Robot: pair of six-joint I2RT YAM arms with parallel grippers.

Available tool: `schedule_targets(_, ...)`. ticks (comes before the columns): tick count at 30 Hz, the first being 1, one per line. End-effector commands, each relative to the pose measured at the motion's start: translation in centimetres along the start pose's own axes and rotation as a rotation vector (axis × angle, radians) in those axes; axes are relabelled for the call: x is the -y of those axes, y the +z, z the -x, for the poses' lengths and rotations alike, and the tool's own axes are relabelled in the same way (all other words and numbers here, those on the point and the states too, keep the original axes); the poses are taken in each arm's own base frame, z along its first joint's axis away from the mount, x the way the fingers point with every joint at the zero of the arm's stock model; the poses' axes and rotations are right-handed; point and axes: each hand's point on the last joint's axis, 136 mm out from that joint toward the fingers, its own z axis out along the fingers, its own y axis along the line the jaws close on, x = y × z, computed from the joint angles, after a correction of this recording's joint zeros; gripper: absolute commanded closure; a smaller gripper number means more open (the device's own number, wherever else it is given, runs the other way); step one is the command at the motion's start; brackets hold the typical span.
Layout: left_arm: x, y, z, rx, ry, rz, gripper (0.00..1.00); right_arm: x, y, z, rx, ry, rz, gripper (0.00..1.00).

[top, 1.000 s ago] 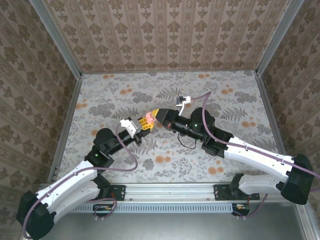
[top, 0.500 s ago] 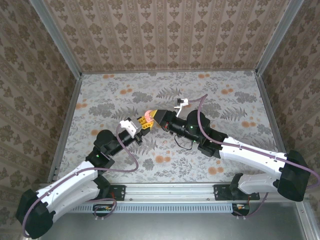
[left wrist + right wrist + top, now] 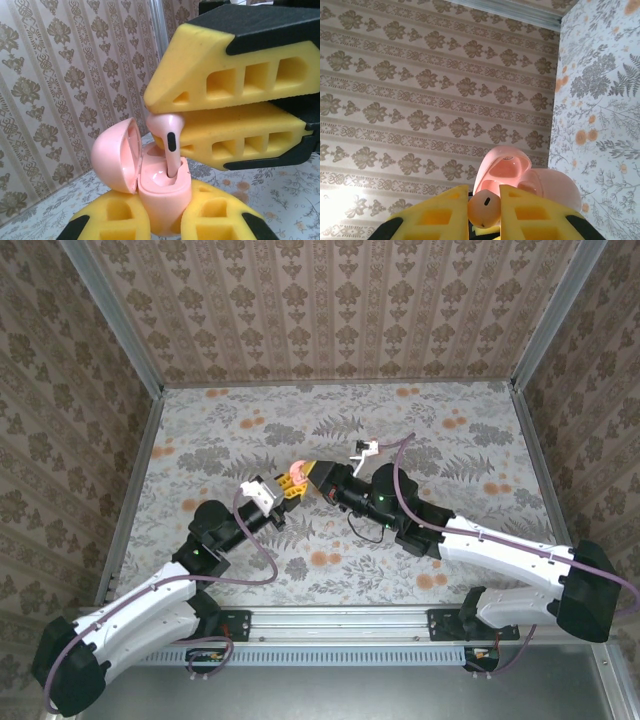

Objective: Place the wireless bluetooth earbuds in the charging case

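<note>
Floral-patterned table [image 3: 450, 420] sat boxed in by wallpapered walls [image 3: 330, 310]. From the near edge 2 arms reached in, the left arm [image 3: 150, 605] and the right arm [image 3: 500, 550], meeting just left of the middle. The left gripper [image 3: 165, 220] was clamped on a pink charging case [image 3: 162, 195], held upright, its lid [image 3: 112, 157] swung open to the left. The right gripper [image 3: 484, 205] pinched 1 pale earbud [image 3: 169, 132] directly above the case, its stem tip reaching down into the open base.
</note>
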Motion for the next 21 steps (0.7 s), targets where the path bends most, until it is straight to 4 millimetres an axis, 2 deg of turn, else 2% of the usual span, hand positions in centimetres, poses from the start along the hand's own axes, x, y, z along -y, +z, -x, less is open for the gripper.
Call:
schedule_targets(1, -0.5, -0.1, 1.5, 0.057, 0.03, 0.031, 1.0, 2.7, -0.7, 0.0, 0.031, 0.007, -0.104, 0.79)
schedule_targets(7, -0.5, -0.1, 1.7, 0.061, 0.033, 0.029, 1.0, 3.2, -0.7, -0.4, 0.026, 0.004, -0.128, 0.73)
schedule_targets(21, -0.4, 0.0, 1.5, 0.053, 0.029, 0.025, 1.0, 1.3, -2.0, 0.3, 0.038, -0.093, -0.135, 0.62)
